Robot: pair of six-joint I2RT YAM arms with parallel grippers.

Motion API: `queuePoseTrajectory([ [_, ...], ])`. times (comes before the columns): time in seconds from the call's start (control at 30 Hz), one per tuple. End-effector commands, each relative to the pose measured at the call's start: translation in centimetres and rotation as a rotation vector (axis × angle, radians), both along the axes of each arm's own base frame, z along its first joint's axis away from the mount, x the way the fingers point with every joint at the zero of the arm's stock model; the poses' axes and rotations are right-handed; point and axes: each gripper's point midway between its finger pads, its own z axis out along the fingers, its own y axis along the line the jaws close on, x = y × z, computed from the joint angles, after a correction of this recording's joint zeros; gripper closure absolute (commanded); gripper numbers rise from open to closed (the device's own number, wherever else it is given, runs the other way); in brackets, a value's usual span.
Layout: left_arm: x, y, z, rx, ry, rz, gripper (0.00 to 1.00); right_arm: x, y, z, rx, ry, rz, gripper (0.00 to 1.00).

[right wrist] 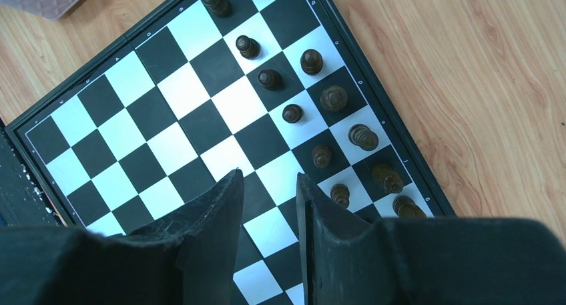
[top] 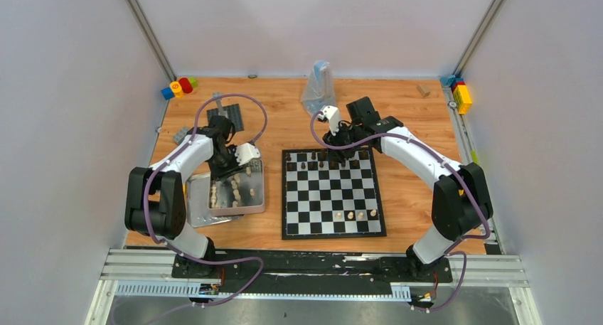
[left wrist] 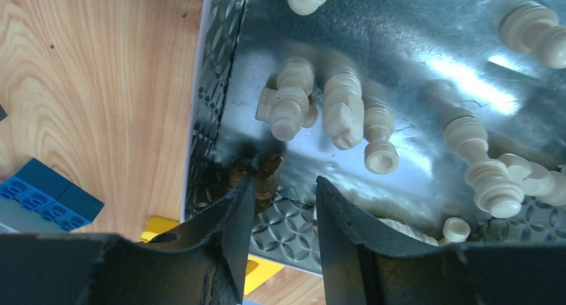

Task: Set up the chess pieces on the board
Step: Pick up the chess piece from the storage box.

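The board [top: 333,193] lies in the middle of the table. Several dark pieces [top: 331,156] stand in its two far rows, and four cream pieces [top: 350,215] stand near its front edge. My right gripper [top: 333,134] hovers over the far edge of the board, open and empty [right wrist: 269,178], with dark pieces [right wrist: 334,98] to its right. My left gripper [top: 238,170] is open [left wrist: 284,185] low over the silver tin [left wrist: 400,45]. A dark brown piece [left wrist: 268,171] lies in the tin's corner just past my left fingertip [left wrist: 245,191]. Several cream pieces [left wrist: 344,108] lie loose in the tin.
The tin [top: 195,215] sits left of the board. A blue brick [left wrist: 47,195] and a yellow brick [left wrist: 260,268] lie beside it. A dark studded plate [top: 226,115], coloured bricks [top: 179,87], a plastic bag [top: 318,87] and more bricks [top: 461,94] are at the back.
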Motion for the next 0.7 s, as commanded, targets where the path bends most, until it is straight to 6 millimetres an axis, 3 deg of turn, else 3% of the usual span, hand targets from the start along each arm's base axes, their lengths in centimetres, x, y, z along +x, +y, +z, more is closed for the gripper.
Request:
queuePoseTrajectory([
  [0.0, 1.1, 0.6, -0.1, 0.019, -0.039, -0.015, 0.53, 0.5, 0.2, 0.1, 0.008, -0.013, 0.011, 0.64],
  [0.4, -0.2, 1.2, -1.7, 0.052, 0.016, -0.026, 0.65, 0.4, 0.2, -0.2, 0.005, -0.005, 0.015, 0.64],
  [0.67, -0.4, 1.4, -2.6, 0.062, 0.031, -0.028, 0.66, 0.4, 0.2, -0.5, 0.001, 0.005, 0.016, 0.64],
])
